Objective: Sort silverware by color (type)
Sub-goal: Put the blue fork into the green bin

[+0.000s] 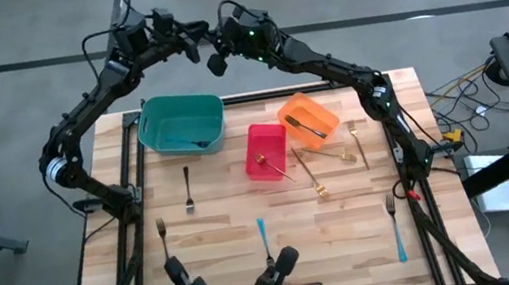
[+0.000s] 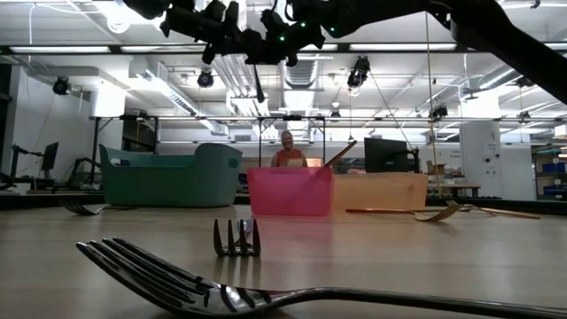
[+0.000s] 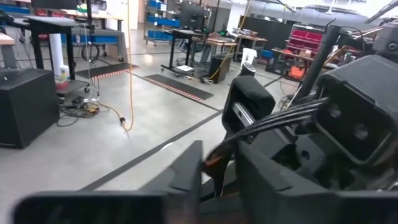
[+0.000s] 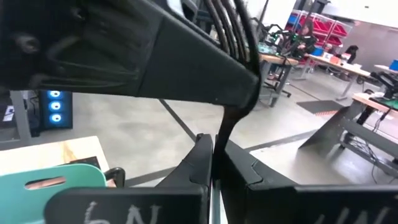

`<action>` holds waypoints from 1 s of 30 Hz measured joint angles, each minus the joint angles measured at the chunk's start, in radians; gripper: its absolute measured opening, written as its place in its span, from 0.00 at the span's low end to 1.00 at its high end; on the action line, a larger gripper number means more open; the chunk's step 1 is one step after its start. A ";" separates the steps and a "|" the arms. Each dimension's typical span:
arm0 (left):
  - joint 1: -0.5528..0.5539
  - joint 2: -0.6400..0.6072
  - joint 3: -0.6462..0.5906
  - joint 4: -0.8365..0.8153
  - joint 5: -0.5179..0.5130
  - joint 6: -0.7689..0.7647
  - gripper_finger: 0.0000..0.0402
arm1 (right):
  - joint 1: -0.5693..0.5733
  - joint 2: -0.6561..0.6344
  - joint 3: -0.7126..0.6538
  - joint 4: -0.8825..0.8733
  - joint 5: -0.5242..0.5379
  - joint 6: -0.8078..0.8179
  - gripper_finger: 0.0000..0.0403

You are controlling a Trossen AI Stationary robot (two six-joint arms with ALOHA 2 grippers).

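Two pincers meet high above the tabletop's (image 1: pixel 247 224) far edge: our right pincer (image 4: pixel 214 163) is clamped on a dark fork (image 4: pixel 227 93), while our left pincer (image 3: pixel 217 168) narrows around it, grip uncertain. We judge a mid-air handover. Next, the right lets go once the left holds firm. Other forks lie scattered below near the bins.

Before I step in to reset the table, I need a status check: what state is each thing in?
Right gripper: high over the table's far edge, jaws shut on a dark fork.
Left gripper: up beside the right gripper.
Teal bin: upright, blue-handled fork inside.
Red bin: upright, gold fork poking over its rim.
Orange bin: upright, one fork inside.
Loose forks: lying flat on the table.
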 joint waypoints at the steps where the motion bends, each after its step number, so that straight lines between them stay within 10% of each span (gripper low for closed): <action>1: 0.000 -0.001 0.000 0.000 0.000 0.003 0.10 | 0.000 0.000 0.000 0.000 0.001 0.001 0.02; 30: 0.036 -0.123 0.002 -0.123 0.055 0.138 0.00 | 0.008 0.006 -0.002 -0.038 -0.073 0.133 0.06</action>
